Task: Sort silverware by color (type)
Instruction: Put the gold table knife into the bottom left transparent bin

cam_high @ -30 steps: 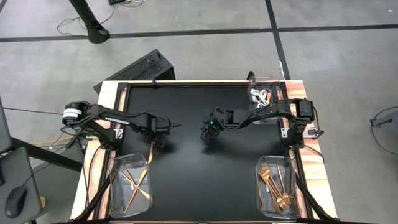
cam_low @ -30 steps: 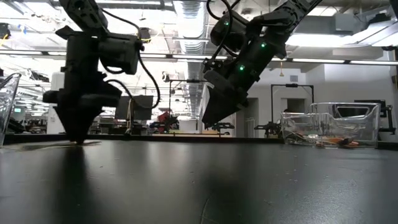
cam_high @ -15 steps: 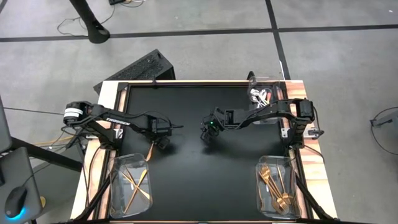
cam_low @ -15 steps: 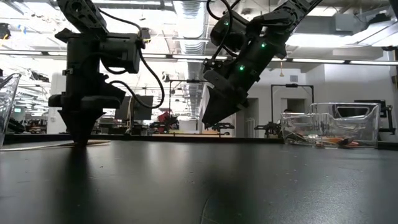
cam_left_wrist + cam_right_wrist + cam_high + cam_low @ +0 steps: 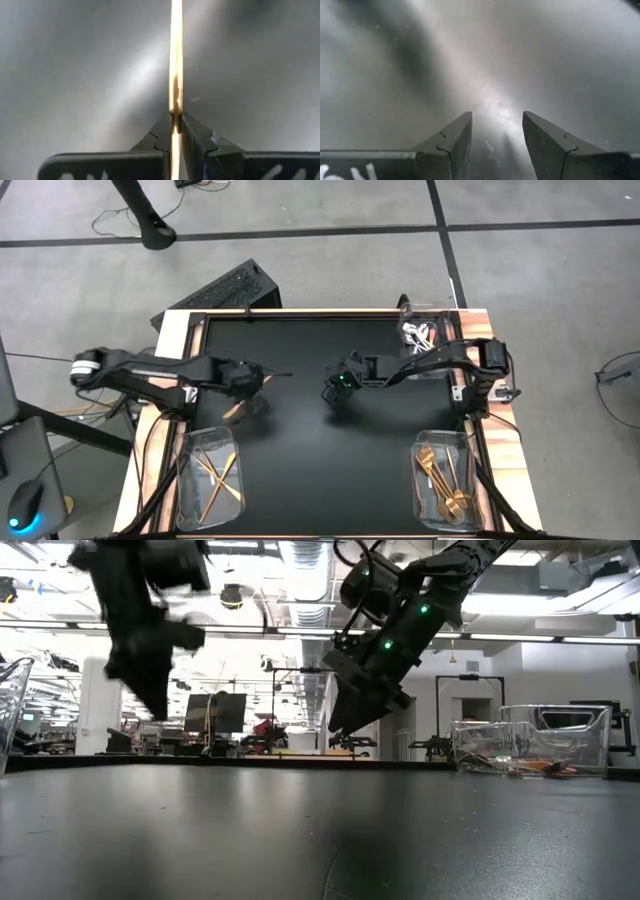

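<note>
- You are looking at three clear bins on the black table point(image 5: 320, 450). The bin at the near left corner point(image 5: 185, 490) is holding a few gold pieces point(image 5: 212, 476) lying crossed over one another.
- The bin at the near right corner point(image 5: 422, 505) is holding a larger cluster of gold forks point(image 5: 440, 475), packed side by side.
- The bin at the far right corner point(image 5: 440, 313) is holding silver pieces point(image 5: 416, 334); in the low view red-orange handles point(image 5: 545, 767) are showing through its wall.
- Your left gripper point(image 5: 243, 393) is hanging above the left part of the table, beyond the near left bin. Its fingers point(image 5: 157, 137) are clamping tight on a thin gold stick point(image 5: 175, 65), which is passing between the tips and running straight out past them. In the high view this piece is showing as a pale streak just below the gripper.
- Your right gripper point(image 5: 333, 392) is hovering over the middle of the table, clear of the surface in the low view. Its fingers point(image 5: 455, 137) are standing well apart with nothing between them; only bare table is showing in the gap.
</note>
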